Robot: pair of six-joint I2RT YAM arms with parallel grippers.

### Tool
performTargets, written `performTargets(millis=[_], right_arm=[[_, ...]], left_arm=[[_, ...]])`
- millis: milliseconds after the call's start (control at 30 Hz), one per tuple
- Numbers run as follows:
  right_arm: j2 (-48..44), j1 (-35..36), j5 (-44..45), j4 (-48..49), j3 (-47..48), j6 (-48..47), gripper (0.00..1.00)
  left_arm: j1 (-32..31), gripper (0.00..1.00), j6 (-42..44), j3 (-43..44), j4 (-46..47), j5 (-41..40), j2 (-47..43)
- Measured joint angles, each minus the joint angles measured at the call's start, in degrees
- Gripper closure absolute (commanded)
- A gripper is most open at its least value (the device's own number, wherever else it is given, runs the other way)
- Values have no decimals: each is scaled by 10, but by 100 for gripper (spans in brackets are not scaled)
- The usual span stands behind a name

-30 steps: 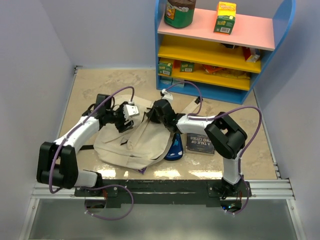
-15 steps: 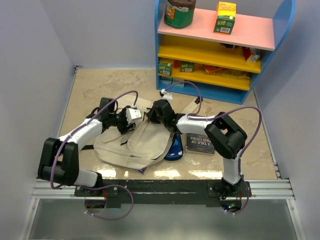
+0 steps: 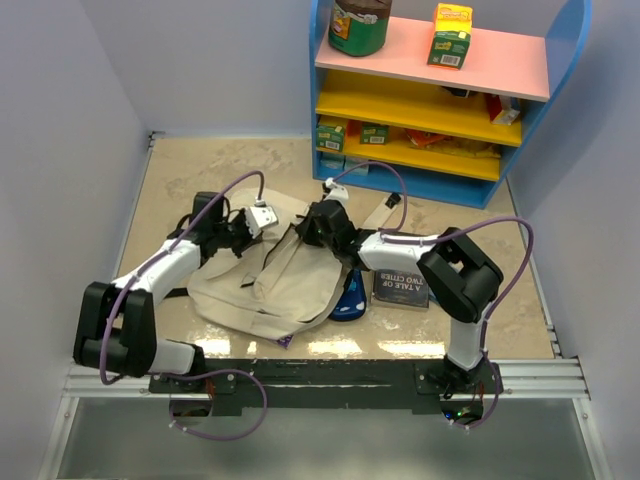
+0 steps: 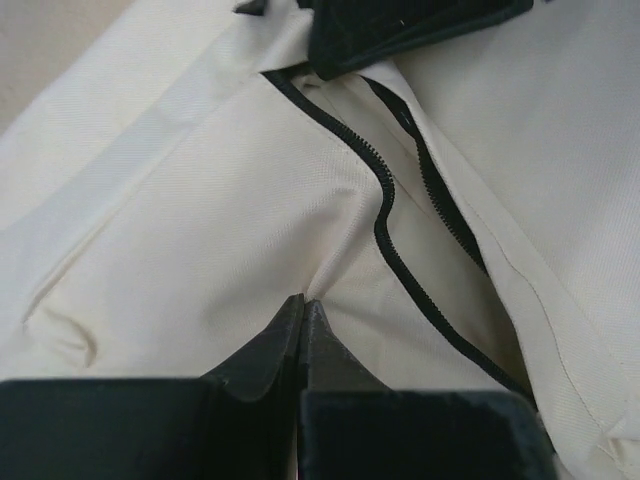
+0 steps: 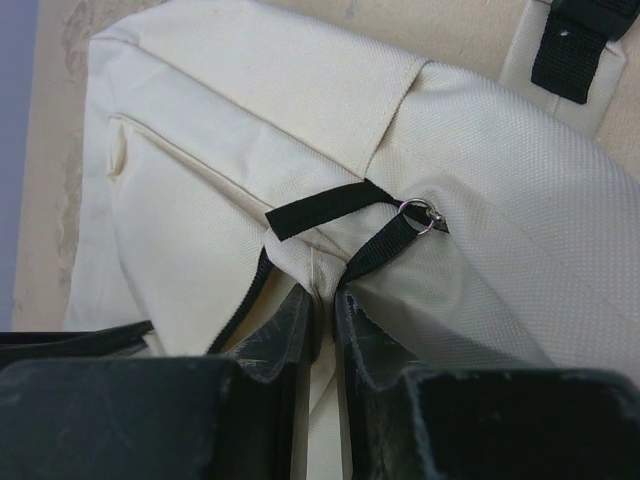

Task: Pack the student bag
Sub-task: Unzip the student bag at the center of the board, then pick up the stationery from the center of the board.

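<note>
Pale marbled table (image 3: 200,170) runs between lilac walls, with a bright shelf unit (image 3: 440,100) at the far right corner. The student bag (image 3: 240,290) lies slumped on the table in front of both arms, left of centre.

The change is on the left side. A second ago the left gripper (image 4: 303,303) stood wide above the canvas; now its fingers have snapped together, tips meeting on a small pucker of beige cloth just beside the black zipper (image 4: 385,215). It looks like a pinch of fabric, though the fold caught is thin. The right gripper (image 5: 322,295) has barely altered: its fingers sit nearly closed on a ridge of canvas below the black pull tab (image 5: 415,212) and its little metal ring.

So each side of the zip line now seems to be held (one arm to a side), which I judge is the setup for spreading the mouth open; no dark lining shows yet, and nothing has gone in.

Counted: two arms, one bag, one blue pencil case (image 3: 350,297) touching the bag's right edge, one dark book (image 3: 400,285) just beside that. On the top shelf, one green jar (image 3: 360,25) and one yellow carton (image 3: 451,35).
</note>
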Motion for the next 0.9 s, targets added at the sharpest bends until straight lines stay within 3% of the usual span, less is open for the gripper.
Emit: performTargets(millis=[400, 467, 533, 567, 600, 633, 700, 833, 900], right_arm=[[-3, 0, -1, 21, -17, -19, 100], [-3, 0, -1, 21, -17, -26, 84], [-4, 0, -1, 20, -17, -33, 75], [-6, 0, -1, 17, -17, -37, 59], [-10, 0, -1, 11, -17, -40, 52], [-33, -1, 0, -14, -17, -48, 35], [-50, -2, 3, -26, -17, -47, 27], [-142, -17, 33, -123, -15, -38, 21], [-184, -45, 53, -210, 7, -17, 17]], left_arm=[[48, 100, -50, 5, -24, 63, -85], [54, 100, -51, 7, -30, 74, -85], [58, 100, -53, 9, -31, 82, -85], [59, 100, -55, 9, -33, 86, -85], [59, 100, -57, 10, -34, 88, -85], [61, 100, -61, 10, -36, 92, -86], [62, 100, -61, 11, -37, 93, -87], [63, 100, -62, 11, -43, 93, -96], [63, 100, -62, 11, -46, 93, -100]])
